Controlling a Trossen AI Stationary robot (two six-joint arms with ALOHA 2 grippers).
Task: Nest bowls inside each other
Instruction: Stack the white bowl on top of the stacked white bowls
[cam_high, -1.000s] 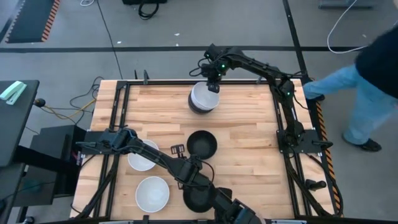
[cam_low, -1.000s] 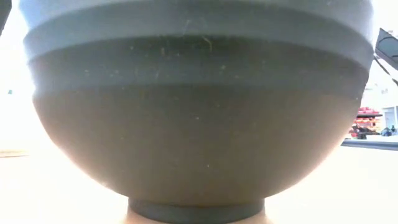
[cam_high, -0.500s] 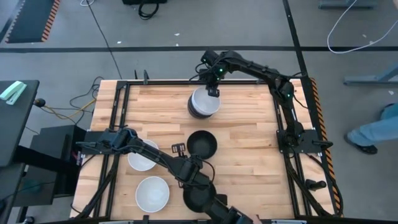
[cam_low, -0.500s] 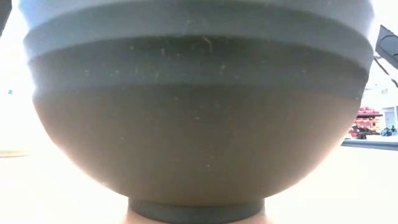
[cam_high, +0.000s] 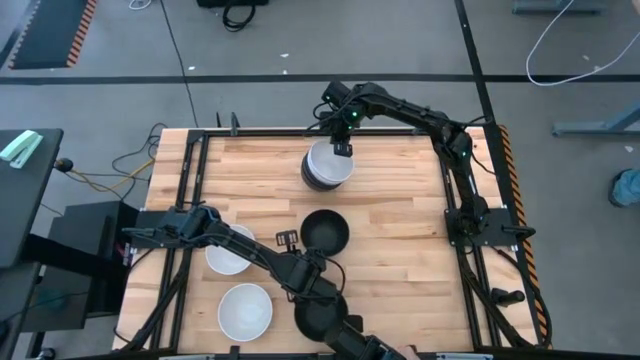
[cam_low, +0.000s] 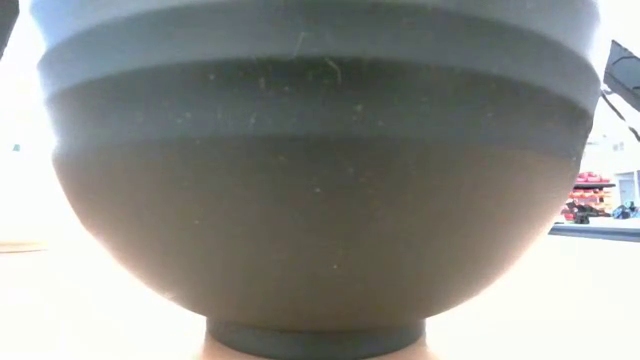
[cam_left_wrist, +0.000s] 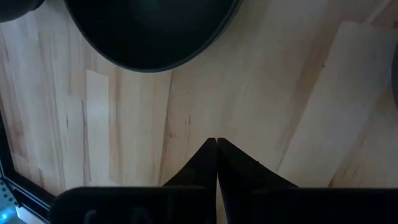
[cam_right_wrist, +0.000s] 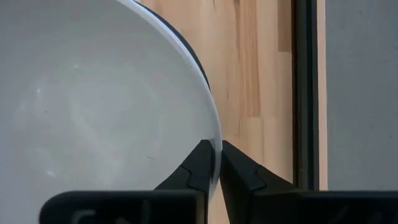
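A stack of nested bowls (cam_high: 327, 167) stands on its foot at the table's far middle, with a white bowl (cam_right_wrist: 93, 106) on top of black ones. My right gripper (cam_high: 342, 148) is shut on that white bowl's far-right rim. A lone black bowl (cam_high: 324, 231) sits mid-table. Two white bowls (cam_high: 228, 250) (cam_high: 245, 310) rest near the left. A black bowl (cam_high: 318, 318) stands by the near edge and fills the low view with its banded side. My left gripper (cam_left_wrist: 216, 144) is shut above bare wood beside that black bowl (cam_left_wrist: 149, 31). My right gripper pinches the top white bowl's rim (cam_right_wrist: 216, 134), one finger inside the bowl and one outside. It comes from above, pointing down. The bowl sits nested in the stack, roughly level.
Black frame rails run along the table's sides (cam_high: 190, 180) (cam_high: 445, 190), and the far rail shows in the right wrist view (cam_right_wrist: 305, 93). Bare wood lies right of the lone black bowl (cam_high: 400, 250). A person's leg (cam_high: 628, 187) shows on the floor beyond the right edge.
My right gripper has moved a little toward the near edge with the white bowl. My left gripper has stayed in place. The person beside the table's right has walked off.
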